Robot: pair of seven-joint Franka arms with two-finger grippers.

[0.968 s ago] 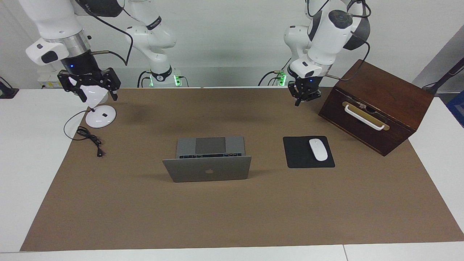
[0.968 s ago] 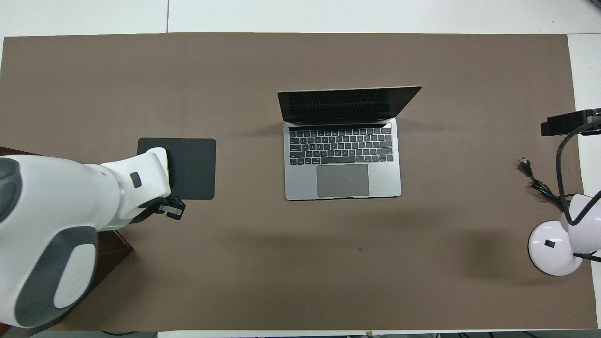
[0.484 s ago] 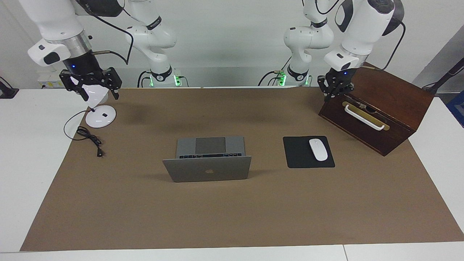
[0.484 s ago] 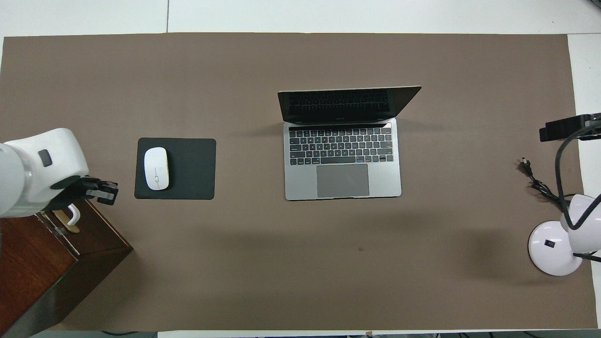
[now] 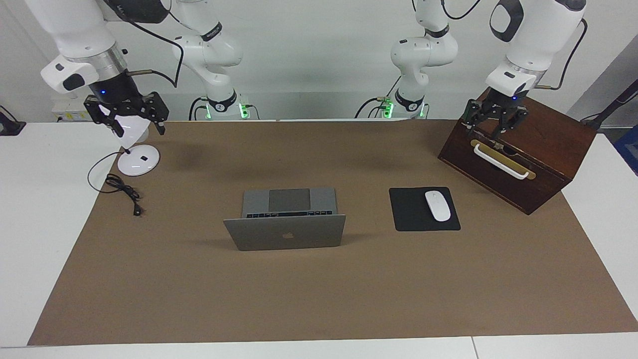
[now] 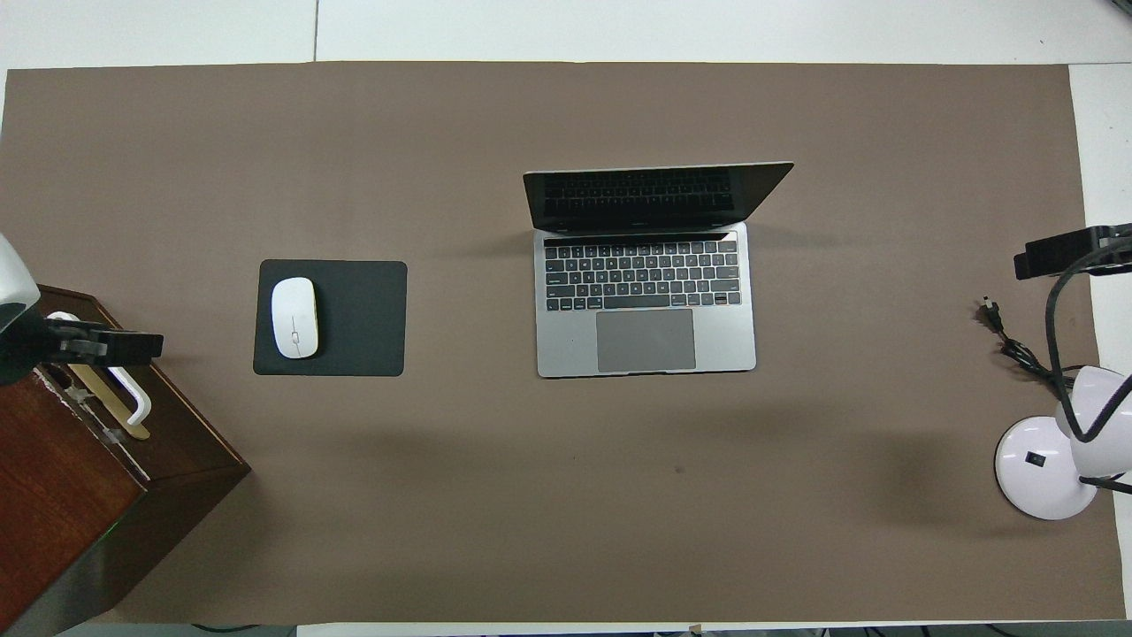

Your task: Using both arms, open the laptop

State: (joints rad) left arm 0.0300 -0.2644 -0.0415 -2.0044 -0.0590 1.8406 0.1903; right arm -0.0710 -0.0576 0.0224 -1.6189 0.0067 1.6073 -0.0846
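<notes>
The silver-grey laptop (image 5: 285, 233) stands open in the middle of the brown mat, lid raised with its apple logo facing away from the robots. The overhead view shows its black keys and grey trackpad (image 6: 646, 340). My left gripper (image 5: 493, 129) is open and empty, up in the air over the wooden box; it also shows in the overhead view (image 6: 106, 346). My right gripper (image 5: 134, 130) is open and empty, over the white lamp, and only its black edge shows in the overhead view (image 6: 1061, 251). Neither gripper touches the laptop.
A dark wooden box (image 5: 528, 164) with a white handle sits at the left arm's end. A white mouse (image 5: 437, 205) lies on a black mouse pad (image 5: 411, 212) beside the laptop. A white desk lamp (image 5: 138, 160) and its black cable (image 5: 124, 192) sit at the right arm's end.
My left arm has swung up and away from over the mouse pad to over the wooden box, uncovering the mouse. My right gripper has hardly moved. The laptop has not moved.
</notes>
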